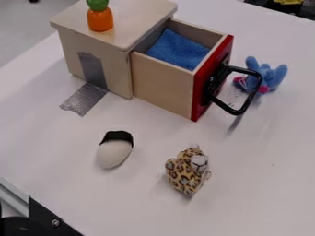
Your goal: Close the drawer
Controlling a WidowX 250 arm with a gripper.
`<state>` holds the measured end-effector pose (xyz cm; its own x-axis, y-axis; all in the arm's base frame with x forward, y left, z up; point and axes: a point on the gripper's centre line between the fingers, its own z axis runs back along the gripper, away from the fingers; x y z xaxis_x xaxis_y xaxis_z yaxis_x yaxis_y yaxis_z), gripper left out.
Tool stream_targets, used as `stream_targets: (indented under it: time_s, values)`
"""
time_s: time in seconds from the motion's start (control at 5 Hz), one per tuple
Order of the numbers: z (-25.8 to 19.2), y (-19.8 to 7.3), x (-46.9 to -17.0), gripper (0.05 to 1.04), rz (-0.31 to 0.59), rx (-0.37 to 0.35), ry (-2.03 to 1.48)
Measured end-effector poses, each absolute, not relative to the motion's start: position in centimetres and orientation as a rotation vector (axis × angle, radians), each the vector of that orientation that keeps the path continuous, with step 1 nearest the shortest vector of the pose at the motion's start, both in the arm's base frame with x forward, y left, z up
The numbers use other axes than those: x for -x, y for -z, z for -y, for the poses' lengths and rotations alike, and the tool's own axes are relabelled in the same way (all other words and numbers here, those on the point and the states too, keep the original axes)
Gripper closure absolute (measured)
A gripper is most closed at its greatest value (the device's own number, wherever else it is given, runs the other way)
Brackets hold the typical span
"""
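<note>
Down at the near corner, a black bracket (55, 223) with a round bolt meets a pale metal rail (14, 196). Whether the gripper is clenched or released, I can't tell. Just beyond sits the spotted plush (188, 169), soft and rounded, and to its left the pale egg-like toy (113, 154), smooth under a black cap. Up the table now to the main event: the drawer (163, 87), standing well out of its cabinet (132, 20), plain light wood behind a glossy red front (212, 87). The step in hand, I'd say, is a push: square on that flat face, level, along the drawer's own line, because an off-centre shove could jam it. The black handle (252, 97) loops outward, so contact needs care there, and the fuzzy blue plush (265, 76) beside it crowds the approach. Inside lies a crumpled blue cloth (178, 50); any fold riding high might snag. Silvery, cross-ribbed tape (84, 99) runs from table up the cabinet's side and probably helps it stay put. Up top stands the orange-and-green toy (100, 18), squat and round; a hard bump could topple it. Steady pressure, right until the front seats!
</note>
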<state>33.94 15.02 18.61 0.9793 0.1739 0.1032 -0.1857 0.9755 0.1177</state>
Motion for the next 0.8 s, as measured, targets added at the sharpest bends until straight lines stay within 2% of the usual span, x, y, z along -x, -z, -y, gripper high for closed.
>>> stream_targets:
  time_s: [0.2, 0.4, 0.6, 0.8]
  values:
    - [-14.9, -17.3, -34.0, 0.085, 0.058, -0.115, -0.178]
    - [-11.3, -16.5, -34.3, 0.085, 0.041, -0.115, -0.108]
    - [-5.2, -18.0, -35.5, 0.085, 0.097, -0.133, 0.015]
    - [-0.7, -18.0, -36.2, 0.085, 0.127, -0.143, 0.124]
